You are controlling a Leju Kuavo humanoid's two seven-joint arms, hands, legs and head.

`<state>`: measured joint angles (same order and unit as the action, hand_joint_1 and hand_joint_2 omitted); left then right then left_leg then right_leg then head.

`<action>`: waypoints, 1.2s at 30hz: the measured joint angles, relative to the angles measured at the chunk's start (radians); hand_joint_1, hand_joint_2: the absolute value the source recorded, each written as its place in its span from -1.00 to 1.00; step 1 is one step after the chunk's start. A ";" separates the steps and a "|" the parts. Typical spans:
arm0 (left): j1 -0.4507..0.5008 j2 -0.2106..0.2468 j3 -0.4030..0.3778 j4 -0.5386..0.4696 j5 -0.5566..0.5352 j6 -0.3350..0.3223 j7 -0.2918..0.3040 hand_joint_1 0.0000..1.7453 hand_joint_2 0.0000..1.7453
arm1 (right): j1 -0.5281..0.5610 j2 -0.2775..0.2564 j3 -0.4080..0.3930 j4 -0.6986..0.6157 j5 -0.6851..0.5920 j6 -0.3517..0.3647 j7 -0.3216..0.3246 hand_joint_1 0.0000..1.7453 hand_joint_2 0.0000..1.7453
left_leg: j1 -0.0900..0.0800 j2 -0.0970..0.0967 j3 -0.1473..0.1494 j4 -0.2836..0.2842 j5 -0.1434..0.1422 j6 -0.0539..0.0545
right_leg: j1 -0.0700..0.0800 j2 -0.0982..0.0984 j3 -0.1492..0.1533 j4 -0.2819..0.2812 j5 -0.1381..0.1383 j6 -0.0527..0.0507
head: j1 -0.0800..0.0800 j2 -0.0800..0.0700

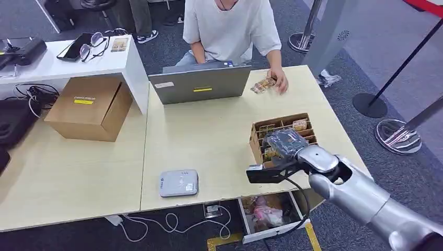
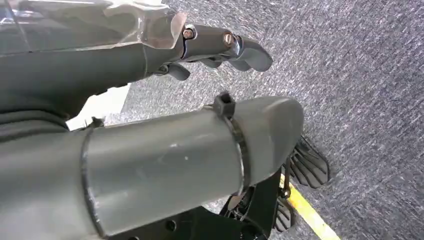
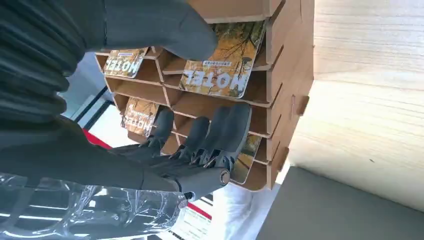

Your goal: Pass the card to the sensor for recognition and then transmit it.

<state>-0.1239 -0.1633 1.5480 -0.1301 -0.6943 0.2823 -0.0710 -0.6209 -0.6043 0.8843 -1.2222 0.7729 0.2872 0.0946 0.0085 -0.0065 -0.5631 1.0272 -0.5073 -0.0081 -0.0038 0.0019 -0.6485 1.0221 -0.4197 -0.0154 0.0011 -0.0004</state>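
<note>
A brown cardboard card rack [image 1: 279, 119] stands at the table's right side, with hotel cards in its slots. My right hand [image 1: 284, 144] hovers over its near part, holding nothing. In the right wrist view the thumb [image 3: 170, 25] lies above one hotel card [image 3: 217, 65] and the dark fingers [image 3: 220, 130] reach into the slots of the rack [image 3: 290, 60] beyond it, spread apart. The flat grey-white sensor [image 1: 178, 183] lies near the table's front edge, left of the hand. My left hand [image 2: 190, 150] hangs over grey carpet, empty, its fingers [image 2: 225, 45] apart from the thumb.
A person sits behind a grey laptop [image 1: 201, 83], one hand on loose cards [image 1: 264, 84] at the far side. A cardboard box [image 1: 89, 107] stands at the left. An open bin [image 1: 266, 212] sits under the front edge. Stanchion bases [image 1: 397, 137] stand at the right.
</note>
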 joint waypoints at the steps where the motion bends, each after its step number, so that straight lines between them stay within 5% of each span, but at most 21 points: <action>1: 0.000 0.000 0.000 0.000 -0.001 0.000 -0.001 -1.00 -1.00 | 0.000 0.001 0.000 0.004 0.000 0.000 0.000 -0.04 1.00 | 0.000 0.000 0.000 0.000 0.000 0.000 | 0.000 0.000 0.000 0.000 0.000 0.000 | 0.000 0.000; 15: 0.000 0.000 0.000 0.000 -0.008 0.001 -0.002 -1.00 -1.00 | -0.013 0.005 0.000 0.060 -0.014 -0.006 -0.005 0.08 1.00 | 0.000 0.000 0.000 0.000 0.000 0.000 | 0.000 0.000 0.000 0.000 0.000 0.000 | 0.000 0.000; 16: 0.000 0.000 0.000 0.000 -0.008 0.001 -0.002 -1.00 -1.00 | -0.013 0.005 0.000 0.063 -0.014 -0.008 -0.005 0.14 1.00 | 0.000 0.000 0.000 0.000 0.000 0.000 | 0.000 0.000 0.000 0.000 0.000 0.000 | 0.000 0.000; 17: 0.000 0.000 0.000 0.000 -0.009 0.002 -0.002 -1.00 -1.00 | -0.013 0.005 0.000 0.066 -0.015 -0.010 -0.005 0.66 1.00 | 0.000 0.000 0.000 0.000 0.000 0.000 | 0.000 0.000 0.000 0.000 0.000 0.000 | 0.000 0.000; 22: 0.000 0.000 0.000 0.000 -0.012 0.001 -0.002 -1.00 -1.00 | -0.013 0.005 -0.002 0.074 -0.016 -0.019 -0.005 1.00 1.00 | 0.000 0.000 0.000 0.000 0.000 0.000 | 0.000 0.000 0.000 0.000 0.000 0.000 | 0.000 0.000; 36: 0.000 0.000 0.000 0.000 -0.015 0.001 -0.003 -1.00 -1.00 | 0.000 -0.002 -0.023 0.072 -0.022 -0.039 0.003 1.00 1.00 | 0.000 0.000 0.000 0.000 0.000 0.000 | 0.000 0.000 0.000 0.000 0.000 0.000 | 0.000 0.000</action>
<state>-0.1243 -0.1629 1.5480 -0.1301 -0.7092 0.2834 -0.0736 -0.6207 -0.6062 0.8617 -1.1502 0.7511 0.2487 0.0977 0.0084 -0.0064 -0.5628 1.0273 -0.5073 -0.0080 -0.0038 0.0020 -0.6486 1.0220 -0.4197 -0.0153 0.0011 -0.0004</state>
